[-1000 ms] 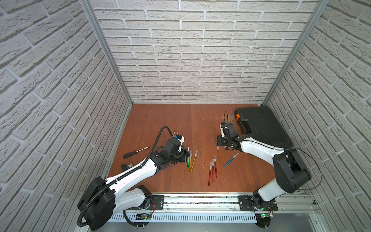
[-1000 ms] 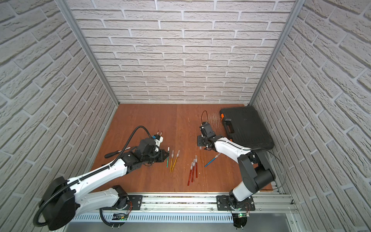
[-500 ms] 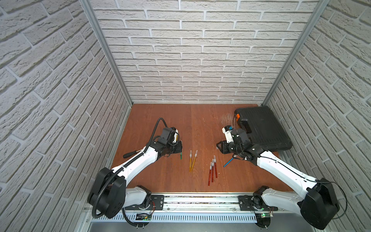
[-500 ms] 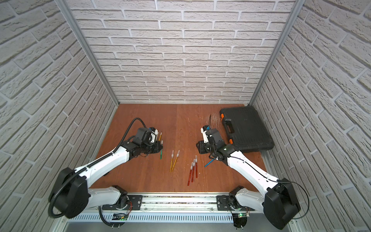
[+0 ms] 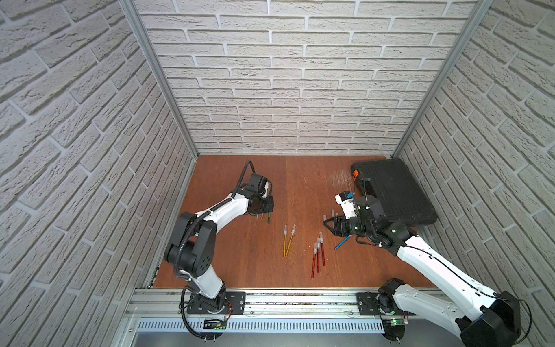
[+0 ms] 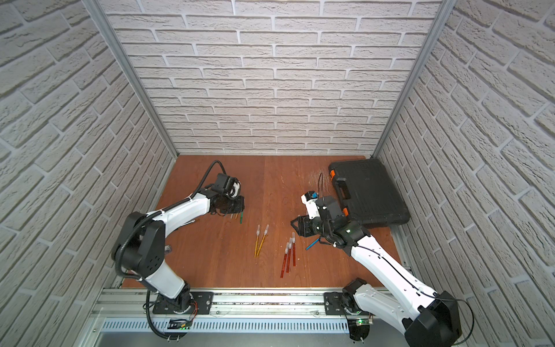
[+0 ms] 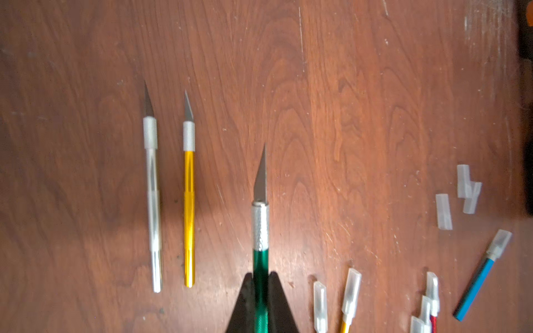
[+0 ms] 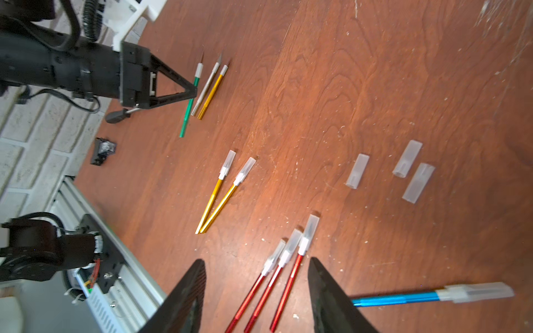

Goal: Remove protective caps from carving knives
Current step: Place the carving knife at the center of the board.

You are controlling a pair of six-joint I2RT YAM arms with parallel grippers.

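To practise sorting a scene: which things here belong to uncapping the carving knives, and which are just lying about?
Job: green knife, silver knife, bare gold knife, two capped gold knives, three capped red knives, capped blue knife, three loose caps.
Lying about: black case, screwdriver, small black part.

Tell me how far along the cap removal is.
Done: silver knife and gold knife lie bare; three loose caps lie apart. In hand: left gripper holds the green knife, blade bare. Left: two capped gold knives, three red knives and the blue knife; right gripper hangs open near the red ones.
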